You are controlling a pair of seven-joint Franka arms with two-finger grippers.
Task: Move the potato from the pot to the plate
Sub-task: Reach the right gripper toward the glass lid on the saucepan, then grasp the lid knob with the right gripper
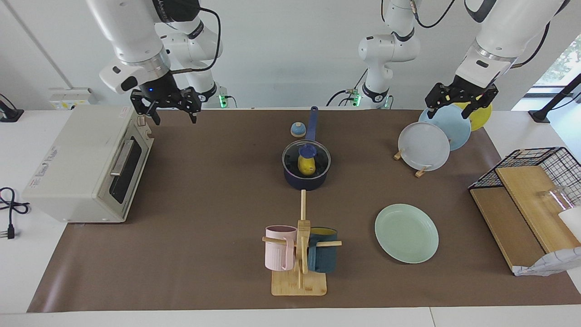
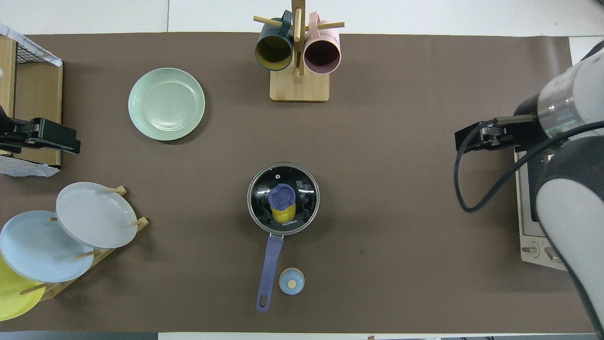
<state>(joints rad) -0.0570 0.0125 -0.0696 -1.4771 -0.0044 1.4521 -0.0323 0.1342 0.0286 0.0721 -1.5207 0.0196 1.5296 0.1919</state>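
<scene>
Potato (image 1: 307, 165) — yellow, inside the pot (image 1: 306, 177), seen through the pot's glass lid (image 2: 283, 198), which is on.

Pot — mid-table, handle pointing toward the robots; well apart from both grippers.

Plate (image 1: 406, 233) — mint green, bare, flat on the brown mat (image 1: 204, 204), toward the left arm's end and farther from the robots than the pot.

Right gripper (image 1: 172, 109) — raised over the mat's edge just beside the toaster oven (image 1: 86, 165), fingers spread wide, holding nothing.

Left gripper (image 1: 456, 105) — hangs near the racked plates (image 1: 431, 138), fingers apart, holding nothing.
</scene>
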